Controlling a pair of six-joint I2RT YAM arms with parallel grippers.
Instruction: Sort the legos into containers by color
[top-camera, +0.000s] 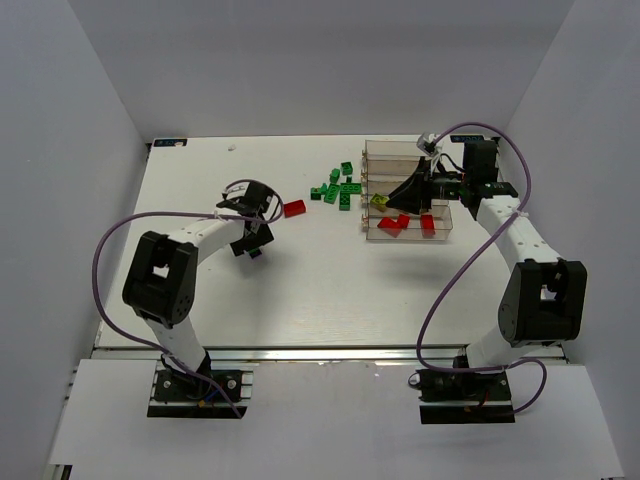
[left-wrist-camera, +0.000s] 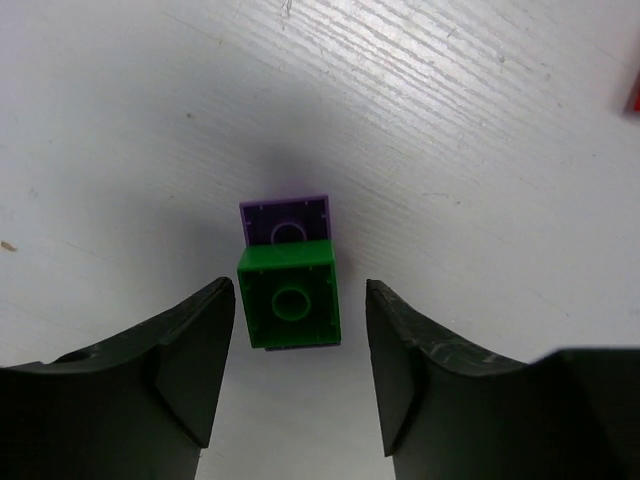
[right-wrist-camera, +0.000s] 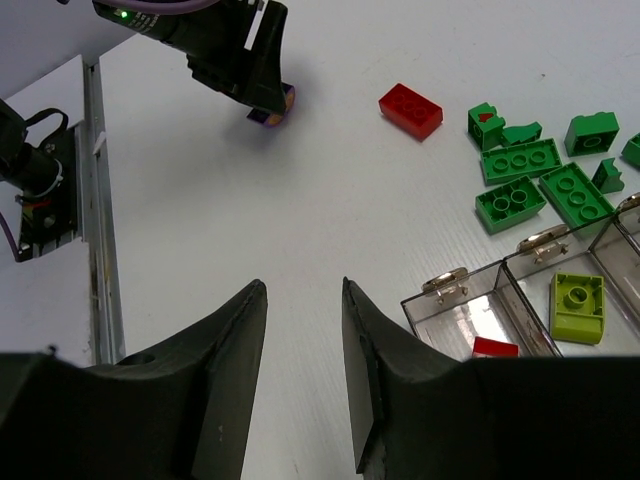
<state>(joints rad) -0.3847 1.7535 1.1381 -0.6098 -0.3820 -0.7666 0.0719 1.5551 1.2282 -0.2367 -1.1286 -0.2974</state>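
A small square green plastic brick (left-wrist-camera: 290, 305), underside up, lies on a square purple brick (left-wrist-camera: 287, 218) left of centre on the white table (left-wrist-camera: 480, 150), between the left claw's (left-wrist-camera: 300, 295) spread fingers. The right claw (right-wrist-camera: 305, 290) gapes empty by the clear plastic bins (right-wrist-camera: 520, 270).

**Robot lab: a boxed-in test cell**

Plain white panels (top-camera: 90, 100) stand beyond and to either side of the left hand (top-camera: 252, 243) and right hand (top-camera: 408, 197), enclosing a white surface (top-camera: 330, 290). Well behind both hands, the arm bases (top-camera: 195, 385) stand bolted down beside an aluminium rail (top-camera: 330, 352). Purple cables (top-camera: 97, 262) loop loose along each arm.
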